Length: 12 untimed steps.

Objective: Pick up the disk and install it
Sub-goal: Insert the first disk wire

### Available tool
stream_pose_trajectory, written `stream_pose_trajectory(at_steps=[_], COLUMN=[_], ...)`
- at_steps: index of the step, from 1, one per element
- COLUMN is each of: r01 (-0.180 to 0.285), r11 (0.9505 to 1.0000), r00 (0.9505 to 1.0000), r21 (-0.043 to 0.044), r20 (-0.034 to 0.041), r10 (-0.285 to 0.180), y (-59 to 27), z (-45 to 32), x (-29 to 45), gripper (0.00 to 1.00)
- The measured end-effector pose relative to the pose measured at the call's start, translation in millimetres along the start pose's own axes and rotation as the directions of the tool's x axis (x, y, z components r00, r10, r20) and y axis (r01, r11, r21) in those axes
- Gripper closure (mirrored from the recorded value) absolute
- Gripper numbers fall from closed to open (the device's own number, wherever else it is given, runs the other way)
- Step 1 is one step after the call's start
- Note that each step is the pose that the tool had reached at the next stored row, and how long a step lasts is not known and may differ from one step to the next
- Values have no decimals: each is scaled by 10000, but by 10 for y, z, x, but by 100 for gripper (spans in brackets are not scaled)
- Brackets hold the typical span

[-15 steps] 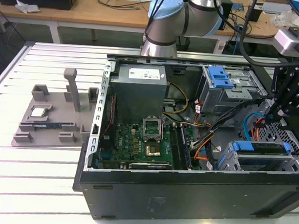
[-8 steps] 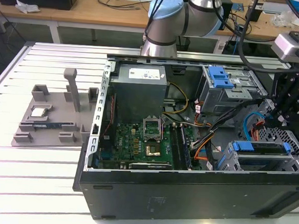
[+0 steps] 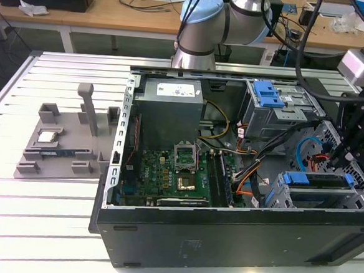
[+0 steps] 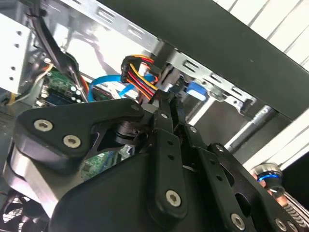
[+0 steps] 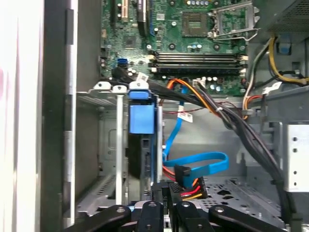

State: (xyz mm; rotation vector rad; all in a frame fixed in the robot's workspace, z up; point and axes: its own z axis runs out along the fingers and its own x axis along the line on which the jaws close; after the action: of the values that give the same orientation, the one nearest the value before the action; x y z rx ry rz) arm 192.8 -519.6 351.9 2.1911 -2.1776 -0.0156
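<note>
Found the computer case (image 3: 225, 239) laid on its side with the panel off, probably to leave the bays reachable from above. Saw the disk (image 5: 141, 121) standing on edge in the drive cage (image 5: 108, 145), blue handle outward, apparently already slid into its slot so the rails could hold it. Noted the pincer (image 5: 165, 195) just beside the disk's end, close against the red-and-yellow cable plug (image 5: 190, 186) and the blue data cable (image 5: 203, 164). Could not tell whether apart, together or clamped on anything.
</note>
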Motion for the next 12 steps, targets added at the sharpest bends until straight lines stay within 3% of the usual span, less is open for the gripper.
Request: stream_pose_trajectory(at_steps=[1, 3, 4, 12], r01=[-2, -7, -8, -7], r11=[10000, 10000, 10000, 10000], r00=[10000, 9998, 9997, 9997], r21=[0, -1, -1, -1], r20=[-41, -200, -224, -226], r10=[2, 7, 8, 7], y=[3, 20, 33, 60], z=[2, 11, 25, 118], x=[14, 47, 48, 45], gripper=[83, 83, 83, 83])
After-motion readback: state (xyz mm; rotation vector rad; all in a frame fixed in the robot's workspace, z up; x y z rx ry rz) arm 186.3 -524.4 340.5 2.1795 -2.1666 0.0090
